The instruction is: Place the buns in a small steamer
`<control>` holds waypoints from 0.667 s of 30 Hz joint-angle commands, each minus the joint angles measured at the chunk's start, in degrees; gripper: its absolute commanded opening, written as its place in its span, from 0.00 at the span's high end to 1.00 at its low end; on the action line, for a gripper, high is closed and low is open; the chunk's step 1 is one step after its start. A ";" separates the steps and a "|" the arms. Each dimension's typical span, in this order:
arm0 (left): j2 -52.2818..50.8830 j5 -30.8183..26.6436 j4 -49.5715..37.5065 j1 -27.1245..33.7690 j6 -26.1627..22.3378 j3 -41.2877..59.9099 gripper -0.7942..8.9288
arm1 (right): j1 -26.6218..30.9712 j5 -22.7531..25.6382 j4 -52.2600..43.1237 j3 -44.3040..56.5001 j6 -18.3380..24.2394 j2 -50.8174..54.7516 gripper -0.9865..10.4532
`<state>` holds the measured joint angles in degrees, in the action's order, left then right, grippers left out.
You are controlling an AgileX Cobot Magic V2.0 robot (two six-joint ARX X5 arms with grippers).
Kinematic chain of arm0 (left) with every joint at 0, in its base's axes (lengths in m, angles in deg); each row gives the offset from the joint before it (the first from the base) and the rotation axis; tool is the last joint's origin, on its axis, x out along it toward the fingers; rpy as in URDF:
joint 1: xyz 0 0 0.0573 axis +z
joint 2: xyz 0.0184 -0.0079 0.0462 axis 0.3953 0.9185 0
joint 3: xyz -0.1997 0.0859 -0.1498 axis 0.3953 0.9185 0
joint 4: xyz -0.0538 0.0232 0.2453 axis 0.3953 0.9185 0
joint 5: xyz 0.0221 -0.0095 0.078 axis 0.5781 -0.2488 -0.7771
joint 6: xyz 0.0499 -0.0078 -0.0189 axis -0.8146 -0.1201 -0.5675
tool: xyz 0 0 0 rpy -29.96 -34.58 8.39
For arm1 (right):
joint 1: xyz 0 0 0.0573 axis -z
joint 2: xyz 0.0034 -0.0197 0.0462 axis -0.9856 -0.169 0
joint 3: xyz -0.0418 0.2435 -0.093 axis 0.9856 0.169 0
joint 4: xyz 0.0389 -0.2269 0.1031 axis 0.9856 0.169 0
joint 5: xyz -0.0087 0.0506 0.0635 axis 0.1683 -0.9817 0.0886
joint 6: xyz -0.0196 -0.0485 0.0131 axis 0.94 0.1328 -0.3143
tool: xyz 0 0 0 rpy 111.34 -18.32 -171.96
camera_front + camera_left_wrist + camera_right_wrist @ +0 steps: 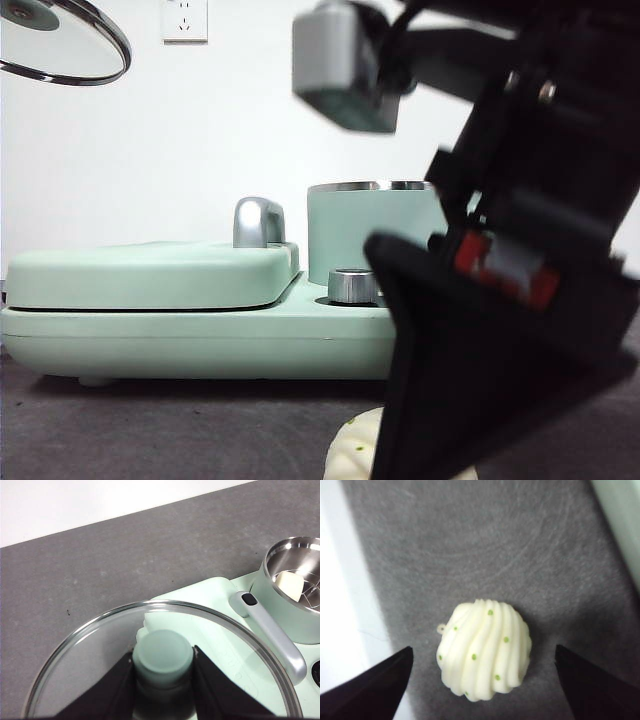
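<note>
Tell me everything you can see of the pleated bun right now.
The pleated bun is round and cream-white, with curved ridges sweeping across its top and small green specks scattered on them. A tiny loop sticks out from one edge. It looks smooth and slightly glossy. It lies alone on the gray table, not in the steamer. The right claw hangs over it, open, with one jaw on each side and neither touching. In the front view only its edge shows, at the bottom, beside the dark arm.
</note>
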<state>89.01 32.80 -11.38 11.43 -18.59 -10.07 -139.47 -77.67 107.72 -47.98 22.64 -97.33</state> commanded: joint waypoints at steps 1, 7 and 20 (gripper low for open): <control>0.26 0.00 -1.53 -0.04 -0.17 -1.20 0.90 | -0.72 -0.02 -0.46 -0.09 0.42 -2.67 0.58; 0.26 0.00 -1.53 -0.04 -0.17 -1.20 0.90 | -0.72 -0.09 -0.68 -0.26 -0.96 -2.14 0.72; 0.26 0.00 -1.53 -0.07 -0.17 -1.20 0.90 | 5.20 0.09 24.00 -15.08 -10.84 12.28 0.72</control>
<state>89.01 32.80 -11.41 11.43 -18.56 -10.07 -134.01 -77.63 131.29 -61.11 15.52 -84.65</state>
